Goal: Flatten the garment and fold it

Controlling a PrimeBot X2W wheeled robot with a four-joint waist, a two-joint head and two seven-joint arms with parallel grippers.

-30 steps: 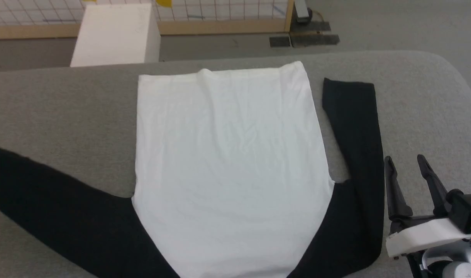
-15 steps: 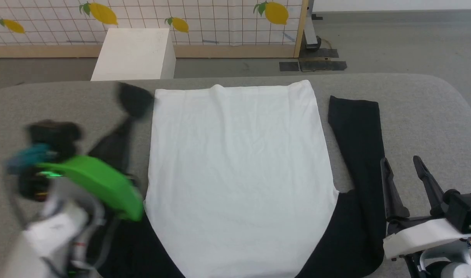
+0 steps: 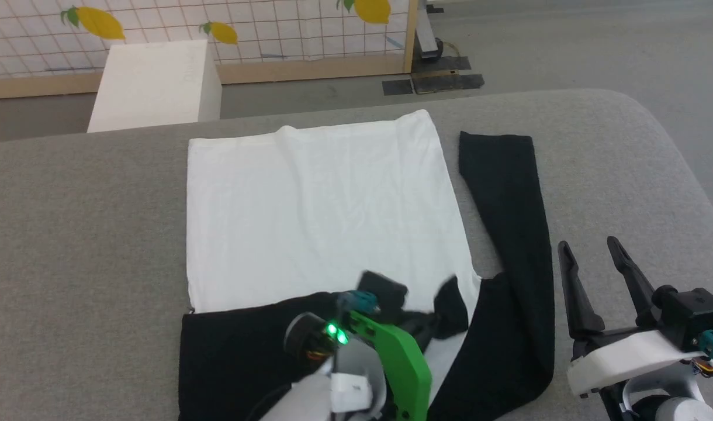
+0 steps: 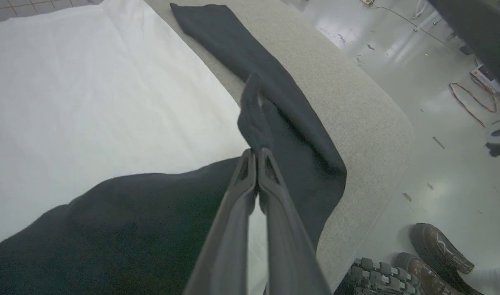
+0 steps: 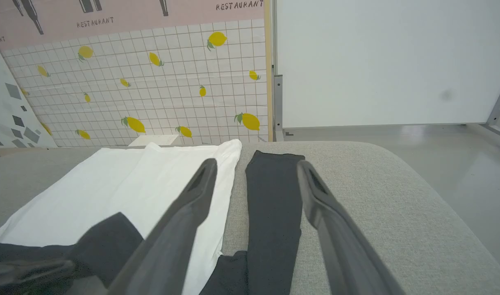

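— Where does the head camera look from?
— High at the near edge, tipped down over the grey table (image 3: 70,204). It takes in most of the shirt (image 3: 310,204) and the lemon wall (image 3: 41,35) beyond.
— And the wrist cameras?
— The left one hangs close over the shirt's near part, facing far-right toward the floor (image 4: 438,102). The right one sits low at the near right, looking along the table to the far wall. All three share the right black sleeve (image 3: 511,204).
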